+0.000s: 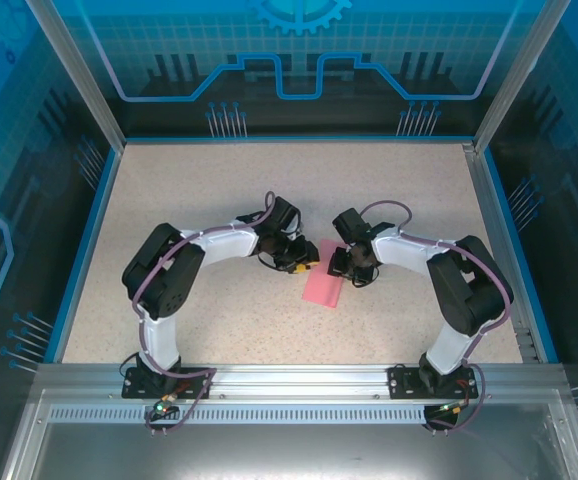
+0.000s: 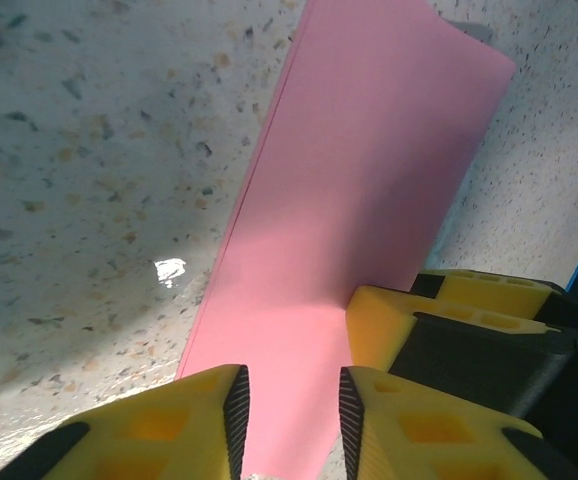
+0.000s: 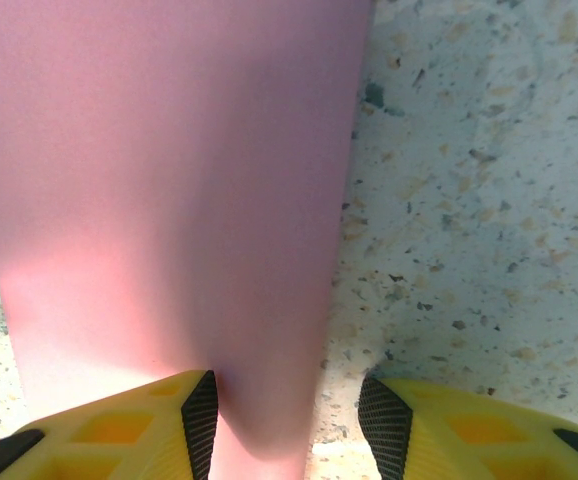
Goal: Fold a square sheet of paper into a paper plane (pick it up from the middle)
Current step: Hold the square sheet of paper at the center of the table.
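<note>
The pink sheet of paper [image 1: 324, 288] lies flat on the speckled table, folded into a long narrow rectangle with two layers showing along its left edge [image 2: 359, 200]. My left gripper [image 2: 294, 410] hovers low over its middle, jaws apart, with pink paper showing in the gap. The left gripper [image 1: 307, 266] and the right gripper [image 1: 343, 264] face each other over the sheet's middle. My right gripper [image 3: 289, 420] is open and straddles the paper's [image 3: 169, 180] right edge, its left pad over the paper and its right pad over bare table. The right gripper's yellow fingers [image 2: 439, 320] rest on the sheet beside my left jaws.
The speckled tabletop [image 1: 209, 190] stretches wide around the arms, bounded by a blue rim [image 1: 89, 240] and glass walls. A metal rail [image 1: 289, 385] runs along the near edge where both bases are bolted.
</note>
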